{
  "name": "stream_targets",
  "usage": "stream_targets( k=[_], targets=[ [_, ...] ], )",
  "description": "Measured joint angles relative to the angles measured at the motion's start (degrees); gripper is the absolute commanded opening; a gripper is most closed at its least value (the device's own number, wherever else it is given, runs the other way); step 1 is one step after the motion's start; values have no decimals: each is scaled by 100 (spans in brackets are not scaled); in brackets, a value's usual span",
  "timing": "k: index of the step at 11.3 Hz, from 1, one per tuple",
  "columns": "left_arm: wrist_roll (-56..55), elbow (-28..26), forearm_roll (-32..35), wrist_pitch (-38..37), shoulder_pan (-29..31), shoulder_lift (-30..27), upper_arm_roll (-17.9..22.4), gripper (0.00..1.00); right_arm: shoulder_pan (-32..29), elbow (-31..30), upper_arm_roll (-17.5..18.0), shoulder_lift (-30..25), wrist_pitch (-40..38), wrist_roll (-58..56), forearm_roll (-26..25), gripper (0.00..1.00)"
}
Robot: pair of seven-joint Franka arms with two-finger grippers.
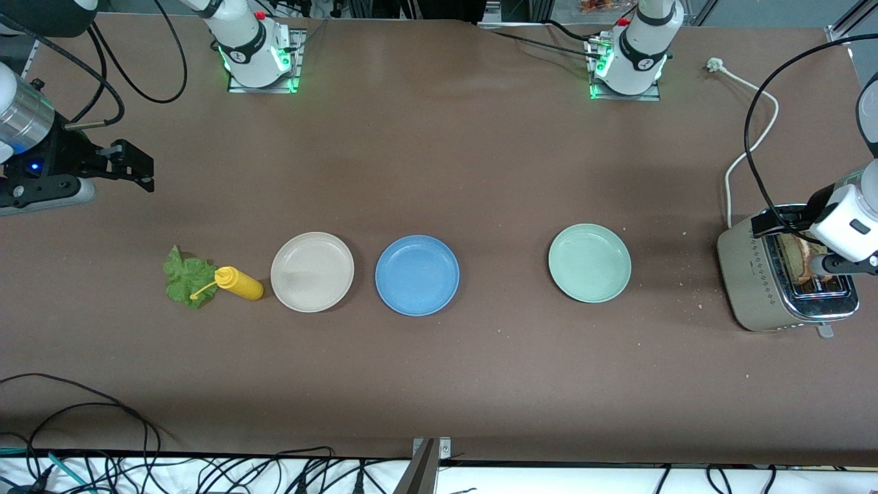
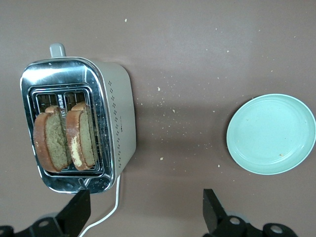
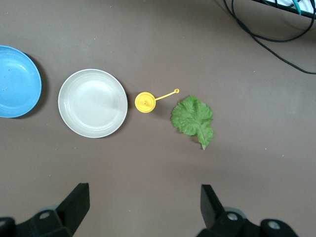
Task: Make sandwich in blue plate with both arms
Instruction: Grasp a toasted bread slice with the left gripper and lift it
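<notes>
We see both grippers, left (image 2: 143, 212) and right (image 3: 140, 210), spread open and empty. Both bread slices (image 2: 64, 140) stand in the toaster (image 2: 116, 123); the lettuce leaf (image 1: 186, 276) lies near the mustard bottle (image 1: 238, 283); the blue plate (image 1: 417, 275) waits bare. A snagged slice could tip the toaster.

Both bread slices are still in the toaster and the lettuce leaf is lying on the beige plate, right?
Not quite. The lettuce leaf lies on the bare table, apart from the beige plate, with the yellow bottle between them; the right wrist view shows it. Both bread slices do stand in the toaster.
</notes>
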Motion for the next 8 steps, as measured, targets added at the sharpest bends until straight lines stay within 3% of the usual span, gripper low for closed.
stream_targets(
  k=[3,6,8],
  targets=[
    [99,-30,35,91,19,30,20,100,0,0,0,0,0,0,0,100],
    [869,-93,55,821,841,769,17,100,-2,-1,-4,1,-1,0,0,100],
    [922,-47,55,865,909,920,-20,100,-1,-1,-3,2,-1,0,0,100]
  ],
)
